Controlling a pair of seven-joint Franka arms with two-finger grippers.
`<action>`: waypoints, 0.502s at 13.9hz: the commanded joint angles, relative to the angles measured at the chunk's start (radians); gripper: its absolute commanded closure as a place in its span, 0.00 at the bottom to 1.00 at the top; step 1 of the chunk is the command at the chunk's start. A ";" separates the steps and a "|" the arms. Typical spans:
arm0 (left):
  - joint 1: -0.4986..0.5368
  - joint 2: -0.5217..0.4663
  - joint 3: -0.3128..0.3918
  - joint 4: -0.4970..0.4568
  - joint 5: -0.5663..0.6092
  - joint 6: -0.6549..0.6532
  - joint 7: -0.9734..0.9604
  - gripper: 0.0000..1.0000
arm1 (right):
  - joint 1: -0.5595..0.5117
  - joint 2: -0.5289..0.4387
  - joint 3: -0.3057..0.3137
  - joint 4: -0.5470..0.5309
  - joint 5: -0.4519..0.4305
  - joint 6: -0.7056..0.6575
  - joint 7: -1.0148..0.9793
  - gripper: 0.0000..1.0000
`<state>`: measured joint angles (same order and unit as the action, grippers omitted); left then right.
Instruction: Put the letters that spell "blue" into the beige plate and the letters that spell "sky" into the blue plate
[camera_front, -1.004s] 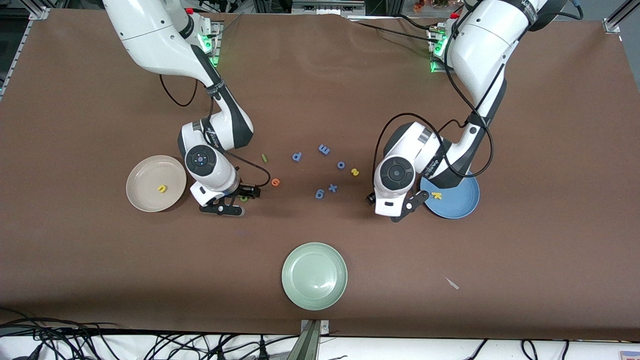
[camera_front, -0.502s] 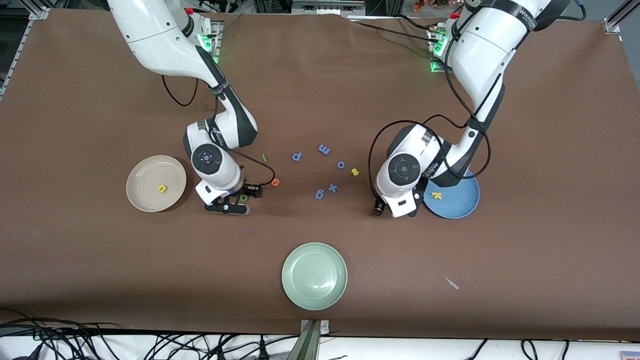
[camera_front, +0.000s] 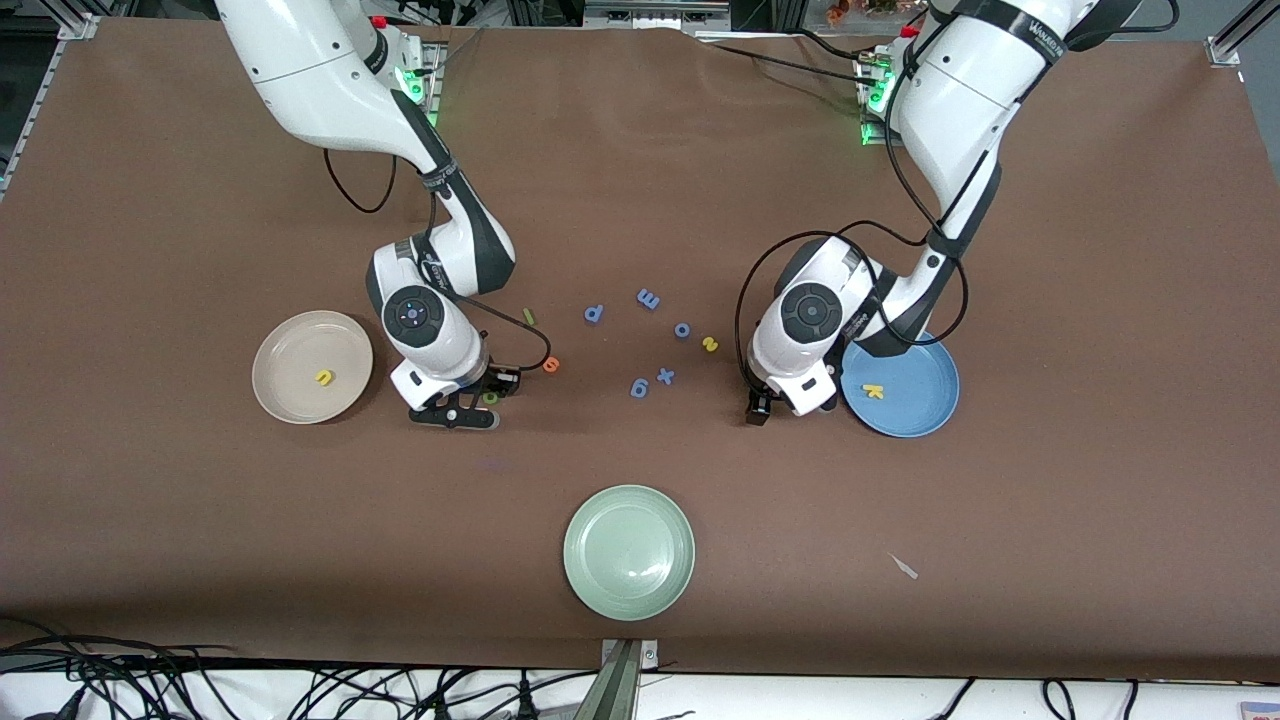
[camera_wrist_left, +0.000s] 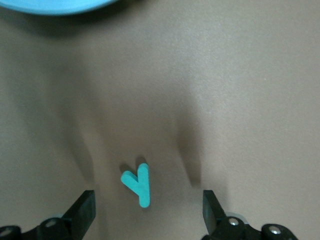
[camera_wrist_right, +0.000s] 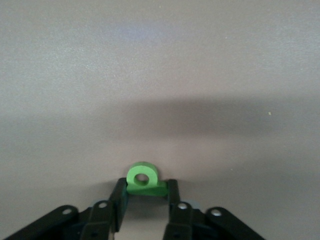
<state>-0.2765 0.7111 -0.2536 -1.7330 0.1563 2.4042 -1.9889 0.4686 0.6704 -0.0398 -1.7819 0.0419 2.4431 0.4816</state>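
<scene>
Right wrist view: the right gripper (camera_wrist_right: 145, 192) pinches the small green foam letter b (camera_wrist_right: 143, 178) on the brown table (camera_wrist_right: 160, 75), near the round cream-beige plate (camera_front: 290, 395).
Left gripper (camera_wrist_left: 149, 212): fingers spread wide over the tiny teal foam letter y (camera_wrist_left: 137, 183), beside the round sky-blue plate (camera_front: 915, 410).
Cream-beige plate: yellow letter u (camera_front: 323, 377) inside.
Sky-blue plate: yellow letter k (camera_front: 873, 391) inside.

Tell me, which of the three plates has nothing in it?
The pale green plate, nearest the front camera. The beige plate holds a yellow u, and the blue plate holds a yellow k.
</scene>
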 joint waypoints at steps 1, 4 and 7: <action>0.002 -0.045 0.007 -0.054 -0.006 0.018 -0.021 0.07 | 0.002 0.011 0.000 -0.002 0.018 0.010 0.006 0.69; 0.000 -0.039 0.007 -0.056 -0.006 0.018 -0.021 0.15 | -0.001 -0.003 -0.003 0.012 0.018 -0.012 -0.011 0.72; 0.000 -0.035 0.007 -0.054 -0.006 0.018 -0.021 0.29 | -0.010 -0.041 -0.031 0.026 0.016 -0.110 -0.078 0.72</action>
<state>-0.2747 0.7018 -0.2510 -1.7585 0.1563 2.4097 -1.9966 0.4667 0.6667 -0.0505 -1.7606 0.0419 2.3957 0.4669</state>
